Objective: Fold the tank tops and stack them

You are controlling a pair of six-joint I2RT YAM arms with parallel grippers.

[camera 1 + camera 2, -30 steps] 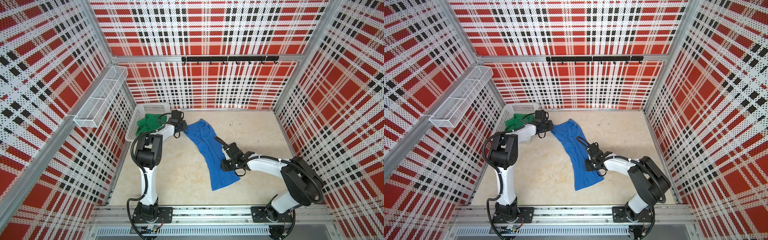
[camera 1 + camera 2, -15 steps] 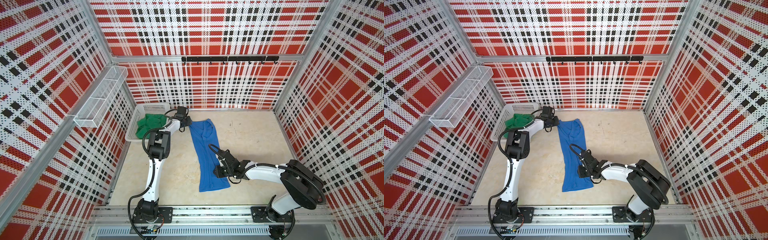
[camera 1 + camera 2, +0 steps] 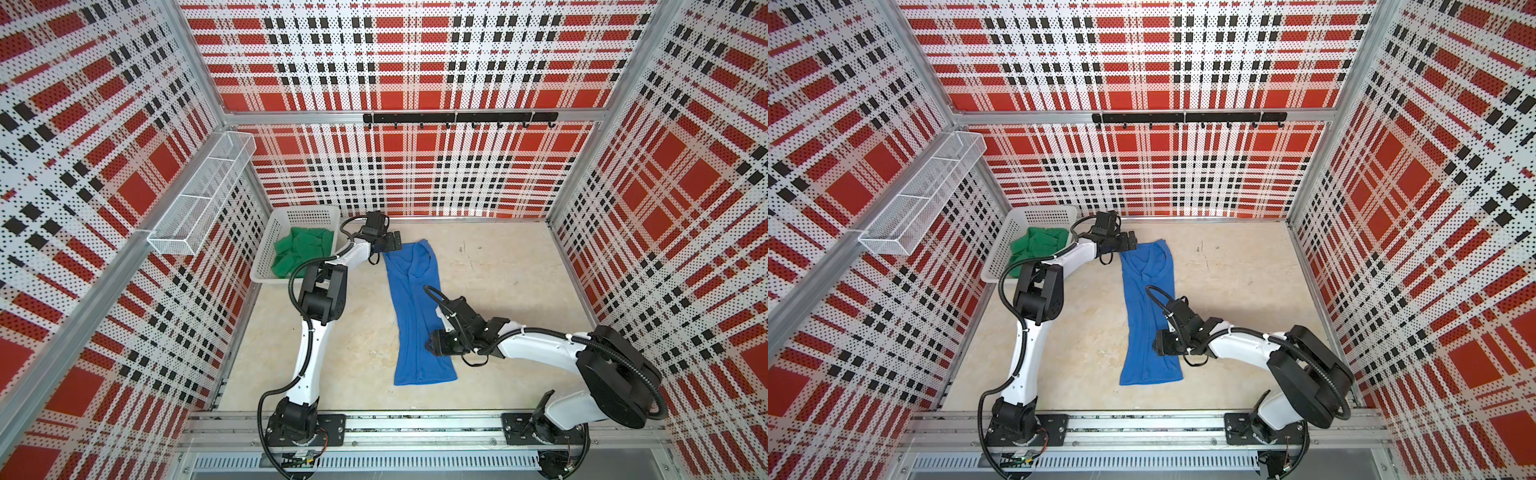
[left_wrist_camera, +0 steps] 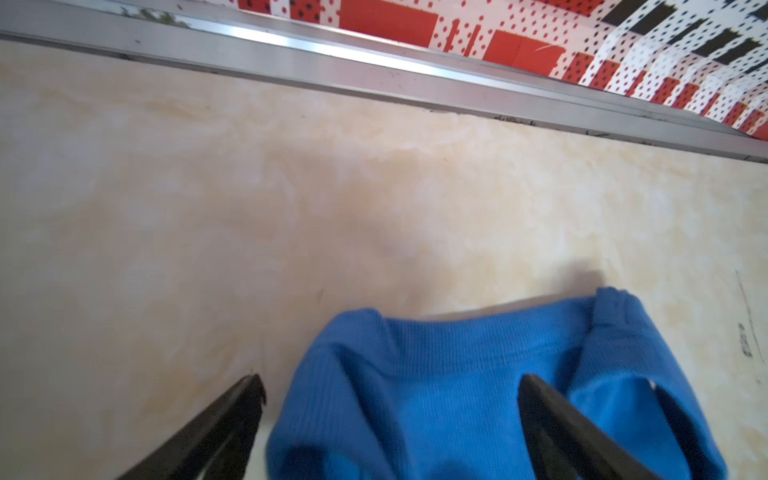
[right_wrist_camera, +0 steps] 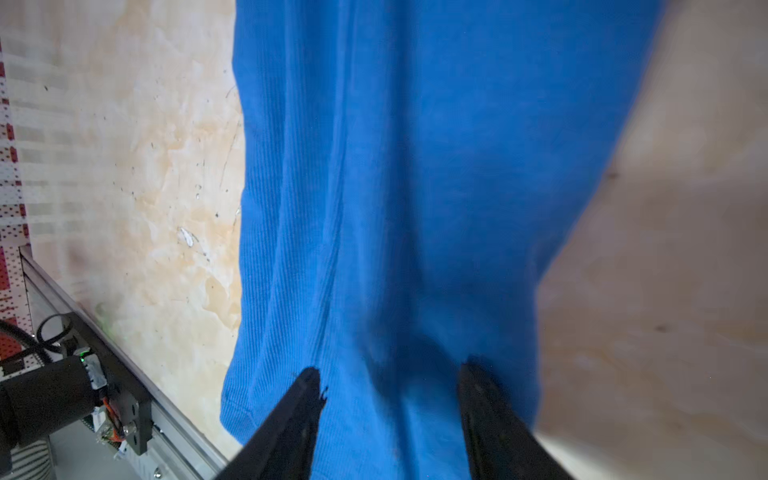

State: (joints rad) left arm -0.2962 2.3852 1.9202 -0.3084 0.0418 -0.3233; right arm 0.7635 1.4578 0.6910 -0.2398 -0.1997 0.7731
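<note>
Two tank tops are seen: the blue tank top (image 3: 415, 320) is laid flat and lengthwise on the worktop (image 3: 498, 291), the green tank top (image 3: 303, 249) bunched in the white basket (image 3: 307, 217) at the far left corner. The left fingers (image 4: 224, 419) are spread wide around the blue strap end, cloth slack between them; the right fingers (image 5: 286, 424) are parted over its lower right edge, nothing pinched. Both arms are stretched low. Bare worktop is seen either side.

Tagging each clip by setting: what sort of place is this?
Probably a purpose-built robot test cell: plaid perforated wall panels box in a beige tabletop, and the left arm and right arm are bolted to an aluminium rail along its front.
</note>
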